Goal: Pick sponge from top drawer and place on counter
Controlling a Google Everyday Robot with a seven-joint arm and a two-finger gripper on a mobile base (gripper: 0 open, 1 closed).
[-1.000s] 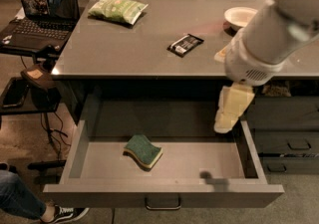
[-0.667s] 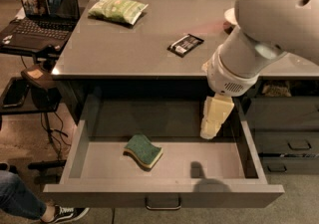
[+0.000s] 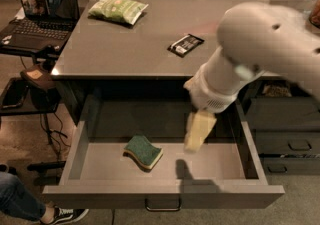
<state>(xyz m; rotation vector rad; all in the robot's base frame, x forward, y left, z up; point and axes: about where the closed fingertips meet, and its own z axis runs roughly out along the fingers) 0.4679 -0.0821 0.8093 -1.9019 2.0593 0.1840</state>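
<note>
1. The sponge [image 3: 144, 152] lies on the floor of the top drawer, green scouring side up, with its yellow foam showing along the near edge. It sits left of centre, nearer the front panel than the back, and nothing touches it.
2. The top drawer [image 3: 100, 195] stands pulled well out from under the counter, with its bar handle [image 3: 163, 204] at the middle of the front panel. I see nothing else inside it.
3. The gripper [image 3: 196, 136] hangs inside the drawer opening, to the right of the sponge and clearly apart from it. It is above the drawer floor, where its shadow falls. It shows as one pale yellow smear, so I cannot tell whether it is spread or closed up. Nothing appears to be in it.
4. The white arm [image 3: 260, 44] reaches down to it from the upper right, crossing the counter's front edge.
5. The counter [image 3: 150, 64] carries a green snack bag [image 3: 118, 9] at the back left and a small black packet [image 3: 185, 44] near the middle. A broad bare stretch runs along its front edge above the drawer.
6. Further out, a laptop [image 3: 42, 6] sits on the dark side table at left. Dark drawers [image 3: 295, 141] stand at right, and a person's jeans leg and shoe [image 3: 65, 214] show at the bottom left.
7. Progress, as I judge it: the drawer is open and the step in hand looks like the reach. The gripper has yet to get over the sponge, close on it, lift it clear of the drawer and set it on the counter.
</note>
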